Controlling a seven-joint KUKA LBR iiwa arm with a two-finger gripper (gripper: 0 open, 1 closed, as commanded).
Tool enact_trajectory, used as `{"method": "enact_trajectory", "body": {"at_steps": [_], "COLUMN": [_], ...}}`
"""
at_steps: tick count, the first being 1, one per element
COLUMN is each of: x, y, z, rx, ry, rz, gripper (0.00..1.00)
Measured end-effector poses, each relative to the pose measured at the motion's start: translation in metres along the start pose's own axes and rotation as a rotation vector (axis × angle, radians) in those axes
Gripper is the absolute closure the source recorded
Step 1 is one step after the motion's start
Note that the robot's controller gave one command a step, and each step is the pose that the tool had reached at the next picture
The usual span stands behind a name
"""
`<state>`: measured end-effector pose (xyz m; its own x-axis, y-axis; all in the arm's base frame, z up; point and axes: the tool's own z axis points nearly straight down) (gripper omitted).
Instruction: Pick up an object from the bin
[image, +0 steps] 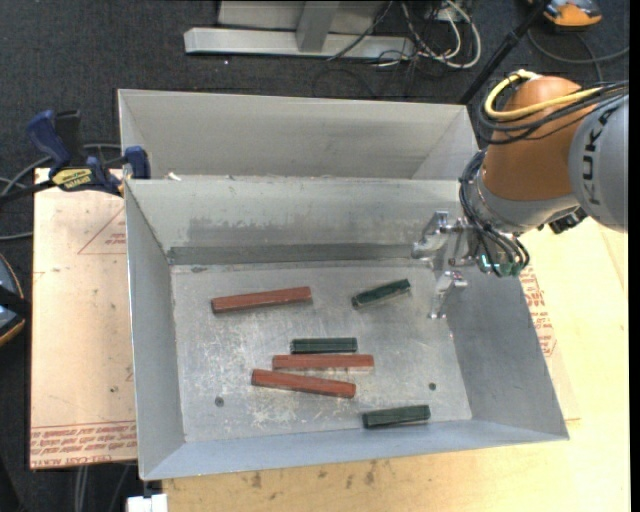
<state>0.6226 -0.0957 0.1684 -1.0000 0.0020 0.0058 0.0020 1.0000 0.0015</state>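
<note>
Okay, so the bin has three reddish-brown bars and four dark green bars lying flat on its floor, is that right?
Not quite. The camera view shows three dark green bars, not four: one toward the back right, one in the middle just above two of the brown ones, and one near the front wall. The three reddish-brown bars lying flat are as you said.
</note>
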Motion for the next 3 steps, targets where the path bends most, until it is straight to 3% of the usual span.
{"method": "enact_trajectory", "body": {"at_steps": [1, 2, 3], "x": [-0.002, -0.033, -0.033], "y": [0.000, 0.026, 0.026], "z": [-0.004, 0.091, 0.091], "rx": [0.001, 0.001, 0.001], "ry": [-0.007, -0.016, -0.016], "rz": [-0.001, -0.083, -0.083], "gripper": [0.00, 1.00, 1.00]}}
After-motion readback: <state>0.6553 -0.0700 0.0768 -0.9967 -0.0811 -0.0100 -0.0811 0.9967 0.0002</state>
